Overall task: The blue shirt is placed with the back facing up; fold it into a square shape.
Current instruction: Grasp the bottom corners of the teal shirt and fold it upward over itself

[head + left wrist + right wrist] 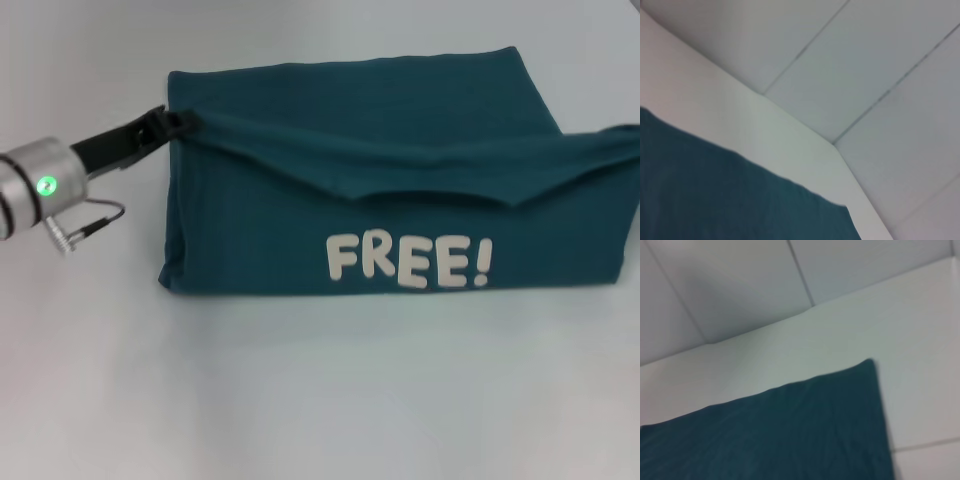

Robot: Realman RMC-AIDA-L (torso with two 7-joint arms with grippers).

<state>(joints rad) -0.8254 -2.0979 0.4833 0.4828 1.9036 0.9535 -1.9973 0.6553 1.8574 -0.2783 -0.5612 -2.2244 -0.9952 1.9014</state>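
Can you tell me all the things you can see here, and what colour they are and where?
blue shirt: one, dark teal-blue, lying part-folded across the middle of the table, one edge pulled taut from left to right.
FREE! lettering: one word, white, on the shirt's near panel, facing up.
table: one, white, under the shirt.
wall panels: pale grey with thin seams, behind the table, seen in the wrist views.
left gripper: one, black fingers on a silver wrist with a green light, at the shirt's left edge, pinching the cloth.
right gripper: not visible; the shirt's right end is pulled towards the picture's edge.
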